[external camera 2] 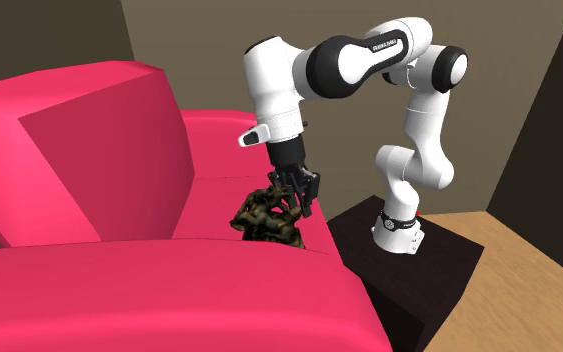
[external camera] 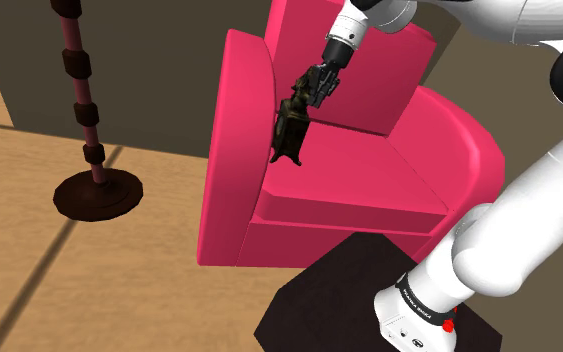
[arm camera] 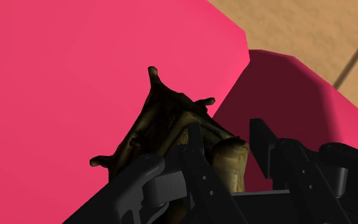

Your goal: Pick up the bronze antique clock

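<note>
Stand (external camera: 334, 285) is the dark box at lower right of the shoulder view, with the white arm (external camera: 529, 215) rising off it and reaching to upper centre. Gripper (external camera: 307, 98) is pinching the top knob of the clock (external camera: 290, 128); in the wrist view the black fingers (arm camera: 195, 153) sit on either side of that knob. The clock is dark bronze, tilted, with its feet pointing away from the hand. It's at frame centre in the shoulder view, hard against the inner face of the pink armchair (external camera: 369, 185) armrest on the frame-left side. Can't tell if the feet are clear of the cushion. Seat is open toward frame right and the backrest edge is just behind the gripper. Past the chair at frame left there's a wood floor (external camera: 119, 280) with a floor lamp (external camera: 96, 190) well apart from it, then a dark wall (external camera: 169, 60).
</note>
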